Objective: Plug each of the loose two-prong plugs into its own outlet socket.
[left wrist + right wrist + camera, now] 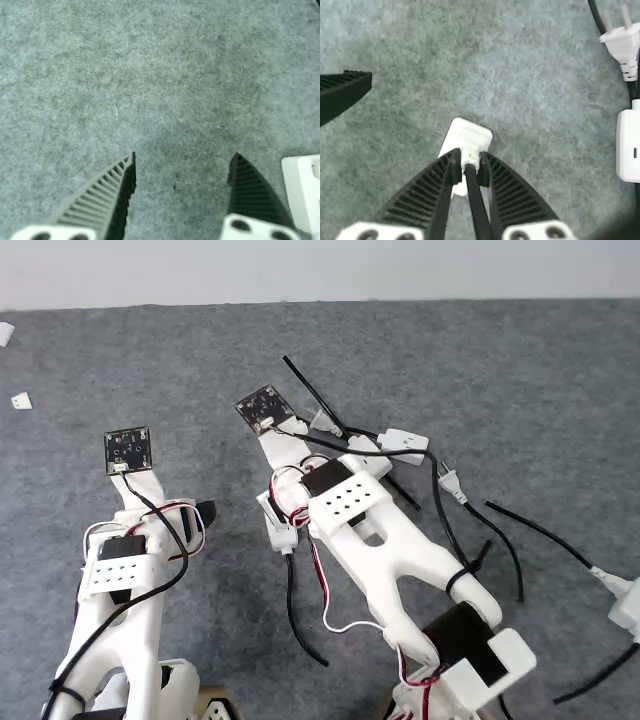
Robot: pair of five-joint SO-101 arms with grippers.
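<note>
My right gripper (469, 154) is shut on a white outlet block (470, 135) where its black cable enters, low over the grey carpet; from above the pair sits at mid-table (281, 530). A loose white two-prong plug (622, 45) lies beyond it, also visible from above (452, 485). Another white outlet block (627, 145) rests beside that plug (403, 443). My left gripper (184, 156) is open over bare carpet, just left of the held block (302, 190). Its black finger (345, 90) is visible in the right wrist view.
Black cables (480, 530) loop over the carpet right of centre. A further white block (628, 605) with its cable lies at the right edge. Two small white scraps (20, 400) sit at the far left. The carpet's far strip is open floor.
</note>
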